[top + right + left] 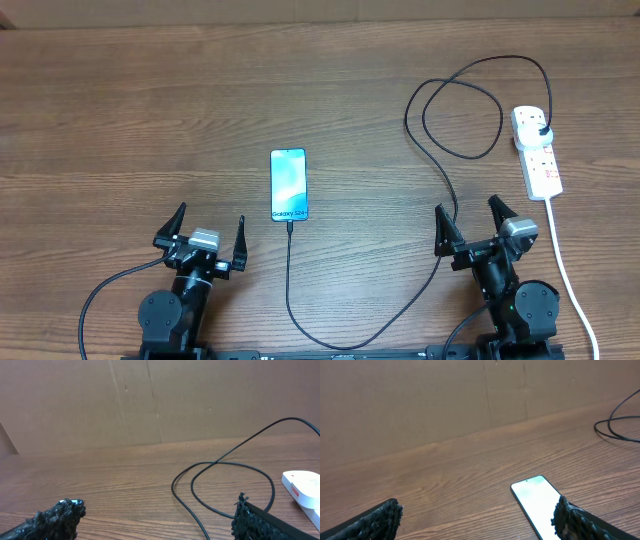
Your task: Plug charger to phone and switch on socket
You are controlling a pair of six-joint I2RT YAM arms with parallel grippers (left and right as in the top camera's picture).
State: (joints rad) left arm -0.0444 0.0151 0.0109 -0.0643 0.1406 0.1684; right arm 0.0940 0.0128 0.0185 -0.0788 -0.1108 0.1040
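Charger [288, 270] tip touching near end of phone [288, 185], which is lying ahead-right of left gripper [211, 215]. Socket [537, 152] sitting ahead-right of right gripper [465, 205]. I am reading both grippers as spread, empty. Risk: pushing switch slides light socket, dragging cable, unseating tip.

Bare table [150, 120] around phone [288, 185], charger loop [216, 463] lying ahead of right gripper [465, 203], socket [537, 150] beside the loop

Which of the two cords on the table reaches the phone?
The thin black charger: it runs up to the near end of the phone. The thick white cord only leaves the socket.
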